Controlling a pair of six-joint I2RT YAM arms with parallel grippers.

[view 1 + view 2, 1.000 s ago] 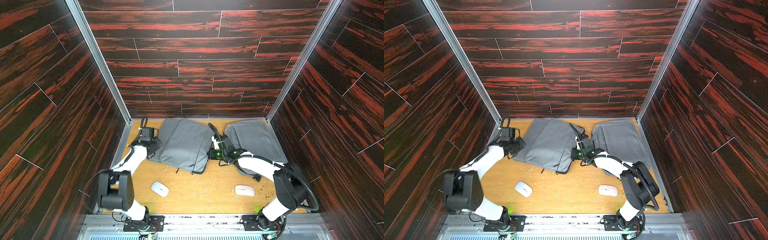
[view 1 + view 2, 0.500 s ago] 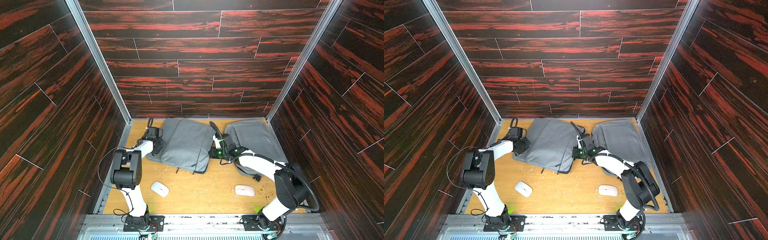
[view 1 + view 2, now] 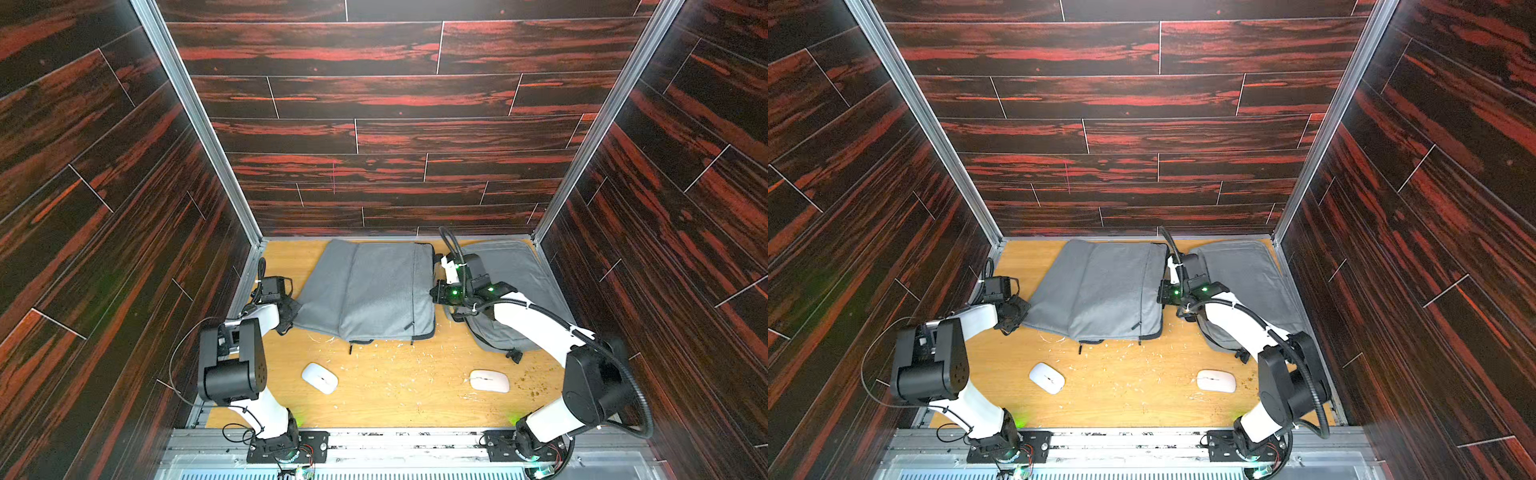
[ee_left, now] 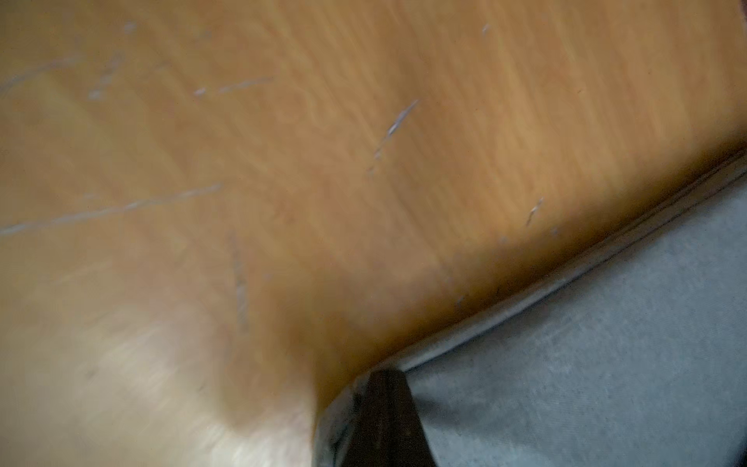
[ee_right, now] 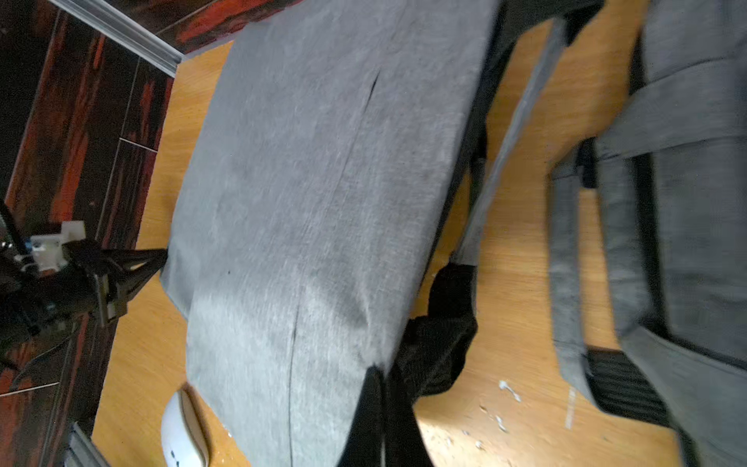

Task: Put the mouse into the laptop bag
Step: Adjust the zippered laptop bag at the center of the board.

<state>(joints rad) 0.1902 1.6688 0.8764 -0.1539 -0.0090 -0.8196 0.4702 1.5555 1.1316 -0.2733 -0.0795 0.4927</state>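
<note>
A grey laptop bag (image 3: 365,291) (image 3: 1096,291) is at the back of the wooden table, its right edge lifted. My left gripper (image 3: 293,309) (image 4: 384,384) is shut on its left front corner. My right gripper (image 3: 434,293) (image 5: 380,376) is shut on the bag's right edge, where black lining shows. One white mouse (image 3: 319,377) (image 3: 1047,377) lies in front of the bag, and its edge shows in the right wrist view as the mouse (image 5: 182,428). Another white mouse (image 3: 489,380) (image 3: 1216,380) lies at the front right.
A second grey bag (image 3: 515,274) (image 3: 1246,274) lies at the back right, partly under my right arm, with straps (image 5: 566,242) trailing beside it. Dark wood-pattern walls enclose three sides. Small white scraps litter the table (image 3: 395,386) between the bags and the mice.
The held bag has turned, so its front edge now runs squarer to the table's front. My left gripper moved toward the front with the corner and the left arm folded back. Both mice stayed put.
</note>
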